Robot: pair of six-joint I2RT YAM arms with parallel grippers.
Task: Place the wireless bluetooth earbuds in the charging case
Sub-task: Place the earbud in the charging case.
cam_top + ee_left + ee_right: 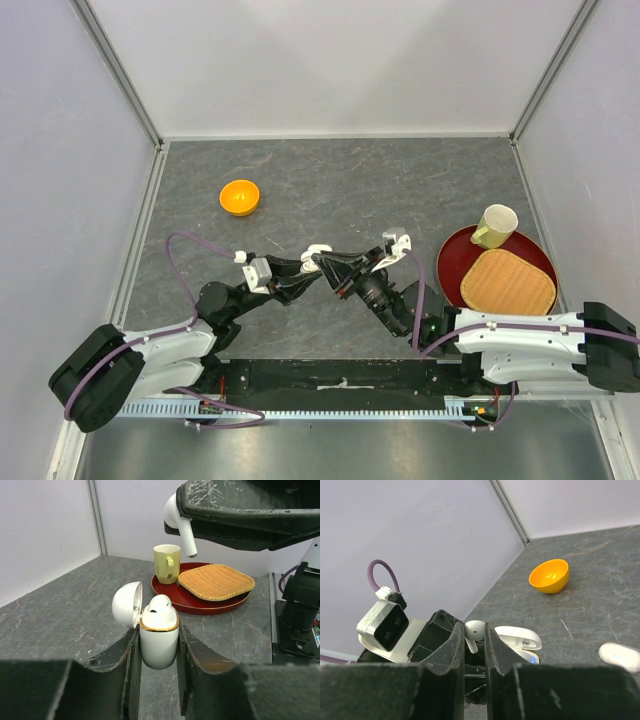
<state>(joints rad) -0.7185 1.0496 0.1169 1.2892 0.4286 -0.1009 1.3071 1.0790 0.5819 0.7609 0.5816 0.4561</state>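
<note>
My left gripper [157, 630] is shut on a small white charging case [159, 642] with a gold rim and holds it upright above the table. Its lid [126, 604] hangs open to the left, and one white earbud [160, 605] sits in it. My right gripper [475, 630] is shut on a second white earbud [476, 629], stem pointing down. In the left wrist view this earbud [181, 527] hangs above the open case and slightly to its right, not touching it. In the top view the two grippers [308, 268] [328, 264] meet at the table's middle.
An orange bowl [240, 197] stands at the back left. A red tray [455, 265] at the right holds a yellow-green mug [495, 225] and a woven mat [508, 282]. A small white oval object [619, 656] lies on the table in the right wrist view.
</note>
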